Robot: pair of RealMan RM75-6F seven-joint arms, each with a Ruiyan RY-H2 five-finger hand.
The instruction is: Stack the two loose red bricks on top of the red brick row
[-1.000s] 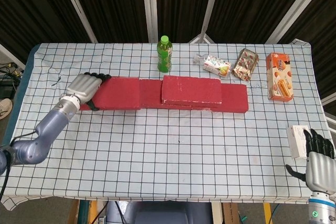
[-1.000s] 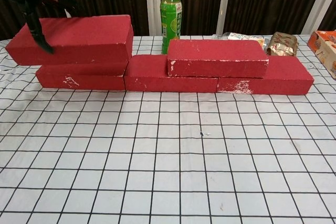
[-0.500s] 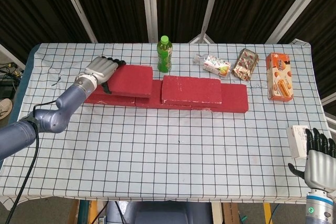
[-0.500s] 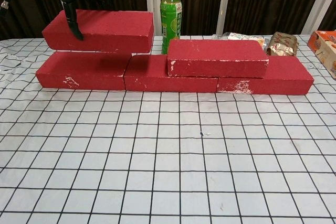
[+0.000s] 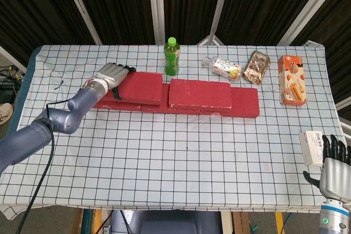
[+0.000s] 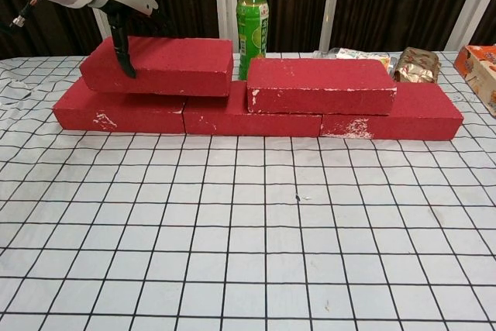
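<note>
A row of red bricks [image 5: 244,104] [image 6: 256,116] lies across the far half of the checked table. One red brick [image 5: 200,93] [image 6: 322,85] lies flat on top of the row, right of its middle. My left hand [image 5: 112,73] [image 6: 116,7] grips the left end of a second red brick [image 5: 140,86] [image 6: 167,64]. This brick is level, low over the row's left part, a small gap from the stacked brick. Whether it touches the row I cannot tell. My right hand [image 5: 332,167] is at the table's near right corner, fingers apart, holding nothing.
A green bottle [image 5: 171,57] [image 6: 252,15] stands just behind the row, near the gap between the two upper bricks. Snack packets [image 5: 226,68] [image 5: 256,67] and an orange carton [image 5: 290,79] lie at the back right. A white box [image 5: 312,147] lies beside my right hand.
My left hand has carried its brick to the right and down, from over the row's left end to close beside the stacked brick. The right hand has barely moved.
</note>
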